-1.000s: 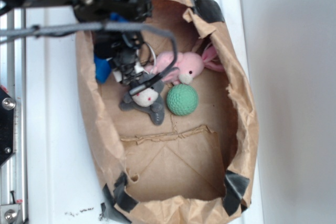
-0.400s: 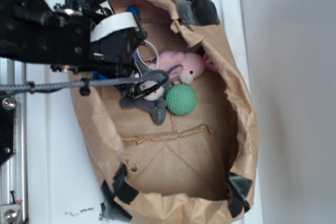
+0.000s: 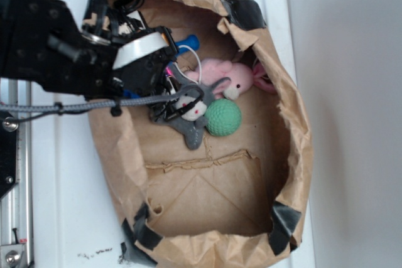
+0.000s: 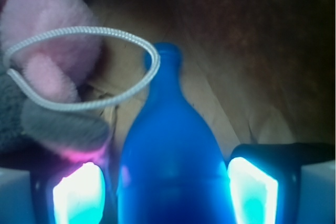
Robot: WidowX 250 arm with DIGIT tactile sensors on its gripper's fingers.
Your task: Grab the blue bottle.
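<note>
Brown paper forms the bag (image 3: 286, 155), whose crumpled rim is taped black at the corners. The bottle (image 4: 170, 166) is seen in the wrist view between the two lit fingers (image 4: 79, 195) of the gripper (image 4: 165, 195), with a narrow gap on the left side only; the jaws are spread, not pressed on it. In the exterior view only its blue neck (image 3: 187, 44) is shown, at about 11 o'clock in the bag, close to the wall. A pink rabbit (image 3: 229, 78), a grey plush (image 3: 188, 114) and a green ball (image 3: 223, 118) are crowded just beside it. Open floor is left toward 6 o'clock.
</note>
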